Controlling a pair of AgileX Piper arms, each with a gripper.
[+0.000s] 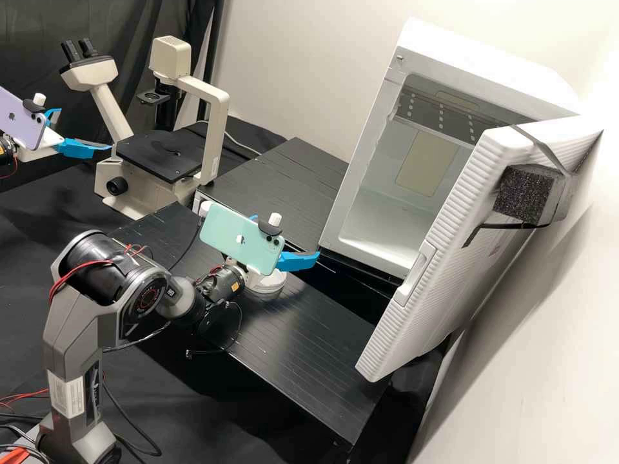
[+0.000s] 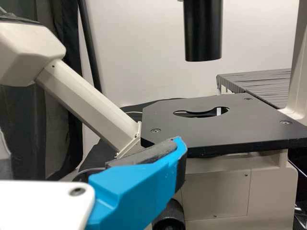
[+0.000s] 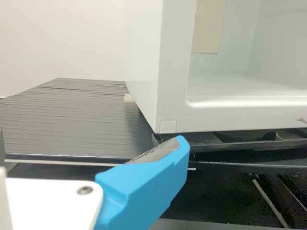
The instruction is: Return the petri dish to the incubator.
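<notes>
Right arm (image 1: 72,325) bent, left fingers (image 1: 78,149) parted, right fingers (image 1: 298,261) (also blue) parted

Around me I see a smooth off-white wall (image 1: 277,58) behind a black ridged tabletop (image 1: 277,174), a second ridged panel (image 1: 329,341) nearer, a pale side wall (image 1: 548,361) at the high view's right, dark folded curtains (image 1: 122,32) at its upper left, black cloth (image 1: 29,238), and bright light on the walls.

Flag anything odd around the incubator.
A dark foam block is strapped to the wide-open incubator door; looks makeshift, not like an original part. I see no spill or obvious damage.
</notes>
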